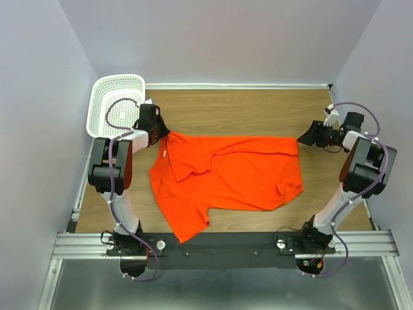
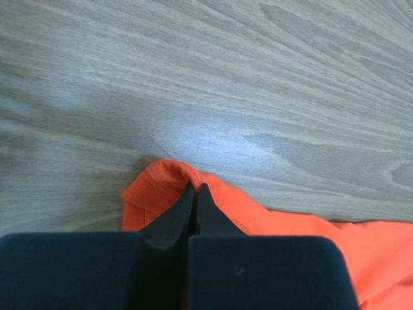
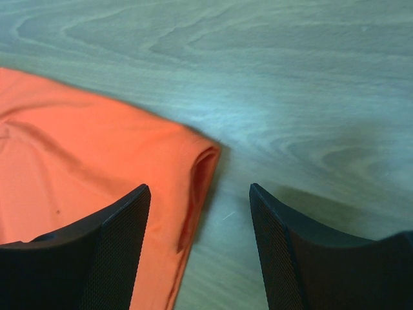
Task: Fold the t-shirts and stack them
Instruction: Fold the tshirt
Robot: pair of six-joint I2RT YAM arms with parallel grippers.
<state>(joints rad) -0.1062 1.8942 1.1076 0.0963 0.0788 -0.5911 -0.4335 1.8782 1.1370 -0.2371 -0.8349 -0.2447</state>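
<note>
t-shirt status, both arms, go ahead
Left fingers shut on t-shirt corner. Right fingers open, astride its far right corner. Rest spread on table. White basket far left, clear of it.

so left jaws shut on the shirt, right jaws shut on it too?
No. The right jaws are open, with the shirt corner lying ungripped just ahead of them, as the right wrist view shows. The left jaws are shut on the shirt, as you said.
</note>
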